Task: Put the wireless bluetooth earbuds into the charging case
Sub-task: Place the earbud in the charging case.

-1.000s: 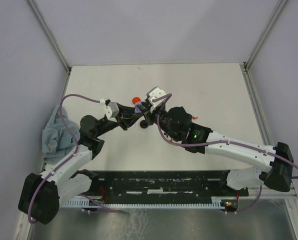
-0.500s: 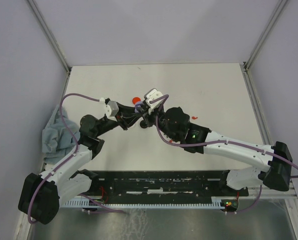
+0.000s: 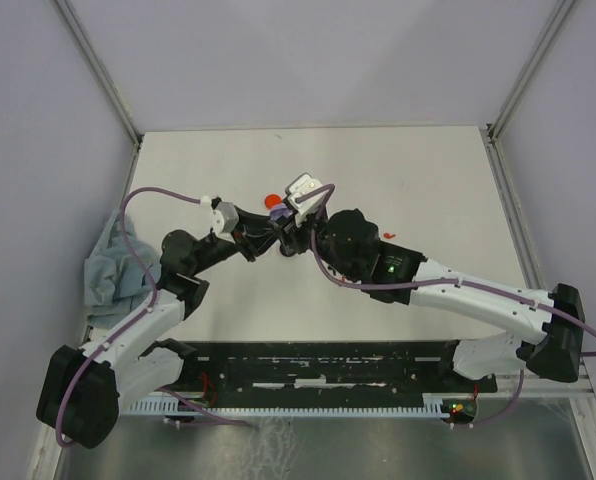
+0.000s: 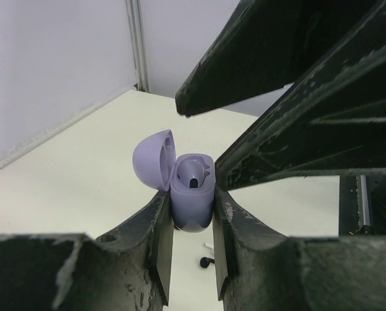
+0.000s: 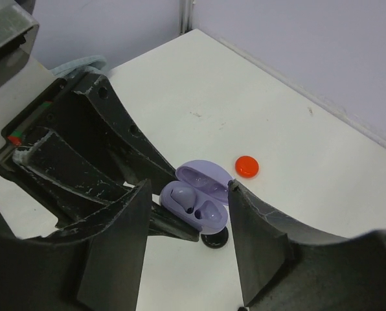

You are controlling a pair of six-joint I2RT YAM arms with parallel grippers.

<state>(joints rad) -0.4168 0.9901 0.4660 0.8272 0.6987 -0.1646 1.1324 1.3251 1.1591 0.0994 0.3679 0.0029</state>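
Aloft, the left tool point(image 4: 192, 217) pinches an open lavender plastic charging case point(image 4: 192, 197) by its sides, lid tipped back, one lavender stemmed earbud point(image 4: 192, 176) seated inside. The right tool point(image 5: 188, 188) hangs spread astride it. Below, a black stemmed earbud point(image 4: 206, 262) lies on the white tabletop point(image 4: 83, 168); a small round red disc point(image 5: 247, 166) rests nearby.

You have an off-white table point(image 3: 428, 170) boxed in on three sides by pale lavender-grey walls point(image 3: 308, 60), with a metal strut point(image 3: 98, 70) rising along each back corner. Along your near edge runs a black plate point(image 3: 378, 358), then a brushed metal shelf point(image 3: 328, 445). The light is soft and even
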